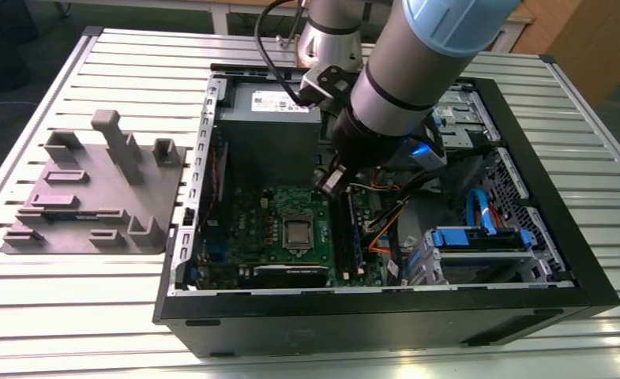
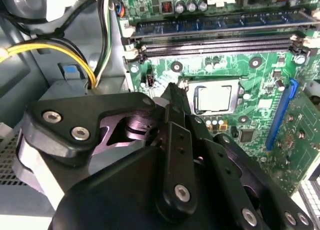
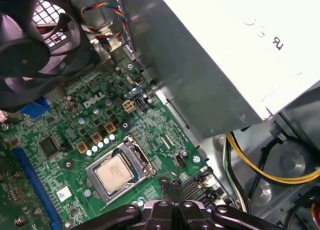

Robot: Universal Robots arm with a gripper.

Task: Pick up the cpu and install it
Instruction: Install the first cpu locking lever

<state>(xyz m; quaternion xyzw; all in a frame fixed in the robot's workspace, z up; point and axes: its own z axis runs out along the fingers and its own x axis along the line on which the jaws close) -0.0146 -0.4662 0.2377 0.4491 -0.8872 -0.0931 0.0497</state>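
On green motherboard (image 3: 75,135): cpu (image 3: 114,173) square, silver-grey top, seated within socket frame (image 3: 134,157).

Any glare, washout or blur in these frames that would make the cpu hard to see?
In the first wrist view the power supply box is washed out white, while the cpu in its socket reads clearly. In the second wrist view the cpu shows pale glare and the gripper is a dark mass up close. In the exterior view the arm looks soft.
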